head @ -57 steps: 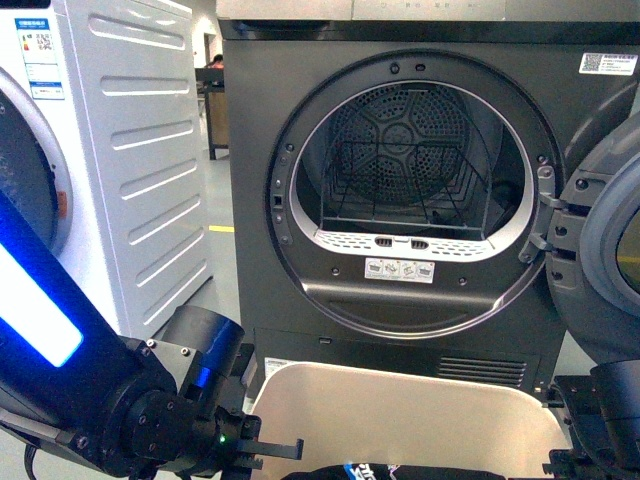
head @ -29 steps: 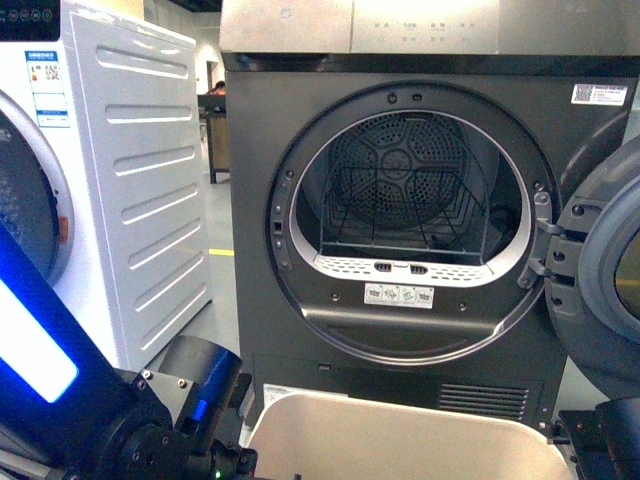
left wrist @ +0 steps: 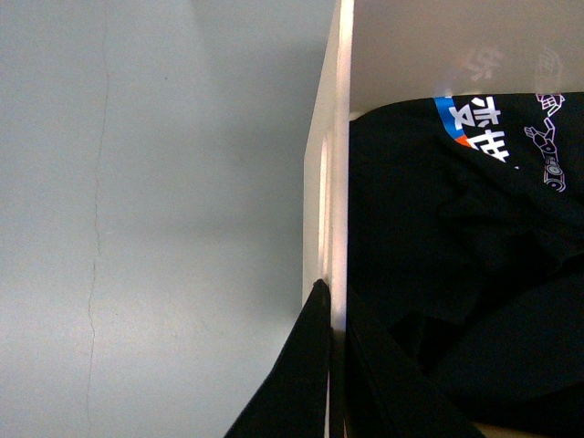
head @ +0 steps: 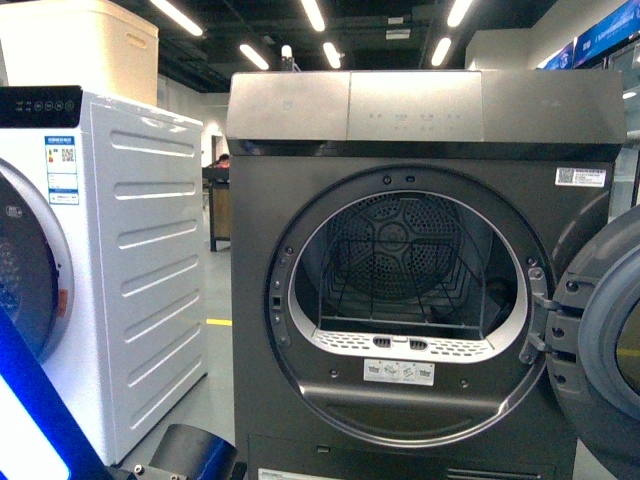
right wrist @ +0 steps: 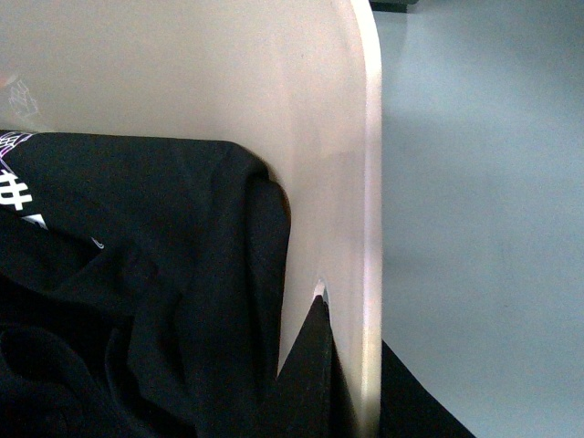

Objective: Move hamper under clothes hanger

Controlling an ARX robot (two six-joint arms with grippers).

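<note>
Beige plastic, the hamper [left wrist: 392,55] lies low between the two arms, under the lower edge of the front view, so only the wrist cameras show it. A black garment [left wrist: 456,255] with blue and white print is heaped inside, against the walls. The left claw [left wrist: 334,301] straddles one side wall, one dark finger outside it and the other inside, hard to tell from the cloth. It looks pinched onto the rim. The right claw [right wrist: 351,319] sits the same way on the opposite wall, a finger on either face, clamped on the plastic. The tub therefore spans from claw to claw, its long axis most likely running across the robot's front. Neither arm is nearer, since both have it in hand. Bare grey floor [left wrist: 164,228] shows beyond each rim. Whether the tub's base rests on it cannot be told.

Ahead stands a dark grey dryer [head: 400,110], its door [head: 600,340] swung open to the right, with a white washing machine [head: 140,260] just beside it on the left. The blue-lit left arm [head: 30,420] crosses the lower corner. The clothes hanger appears in no view, so the carry turns on finding which way it lies, probably by turning the body with the grip evenly held.
</note>
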